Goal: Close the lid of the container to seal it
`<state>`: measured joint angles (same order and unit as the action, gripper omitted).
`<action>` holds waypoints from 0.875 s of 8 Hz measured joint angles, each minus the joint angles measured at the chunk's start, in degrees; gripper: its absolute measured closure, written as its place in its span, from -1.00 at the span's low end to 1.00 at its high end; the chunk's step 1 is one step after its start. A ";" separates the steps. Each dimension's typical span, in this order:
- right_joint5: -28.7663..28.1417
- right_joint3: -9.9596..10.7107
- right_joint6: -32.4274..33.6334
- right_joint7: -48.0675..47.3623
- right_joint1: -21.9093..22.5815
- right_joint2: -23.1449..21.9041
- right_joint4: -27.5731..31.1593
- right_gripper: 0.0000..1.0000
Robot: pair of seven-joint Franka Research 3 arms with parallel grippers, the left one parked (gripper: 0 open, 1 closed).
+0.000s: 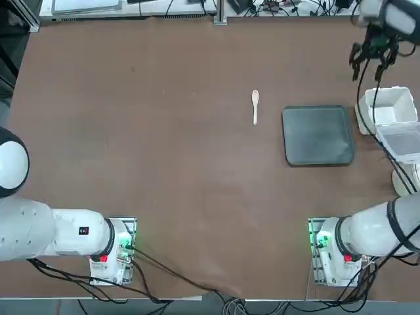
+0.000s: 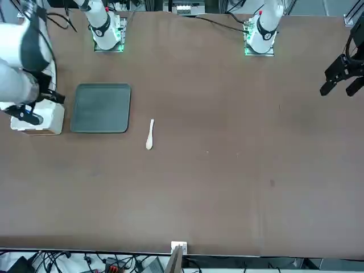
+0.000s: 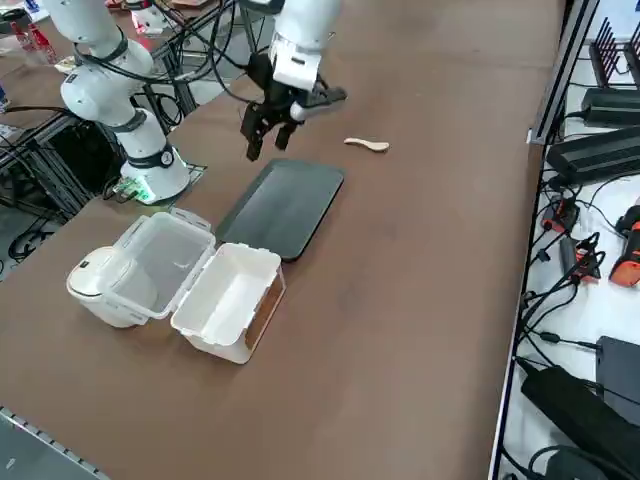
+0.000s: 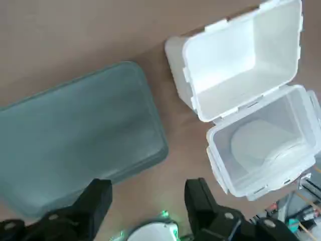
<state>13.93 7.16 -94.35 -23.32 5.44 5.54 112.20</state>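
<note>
Both fingers of the right gripper stood apart and empty, raised above the far end of the grey tray. Nearer and to the right sat the container, its lid swung flat open on the near side, resting against a cream dish.

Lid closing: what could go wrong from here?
1. The lid lies flipped fully open, resting on the round cream dish, so pushing it over could drag the dish.
2. The container looks light and unanchored; a sideways push may slide it rather than swing the lid.
3. The right claw hangs open, high above the grey tray, well off the container; its descent could clip the tray's edge.
</note>
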 joint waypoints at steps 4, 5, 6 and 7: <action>1.23 -0.63 -3.79 -18.72 2.55 7.81 8.13 0.59; 2.03 -0.66 -4.28 -22.31 3.29 10.15 9.21 0.95; 4.06 -0.61 -5.68 -24.40 3.44 12.06 10.65 0.96; 6.45 -0.35 -7.47 -25.72 2.94 13.12 12.58 0.96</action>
<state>20.38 6.81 -101.82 -49.03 8.38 18.65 124.78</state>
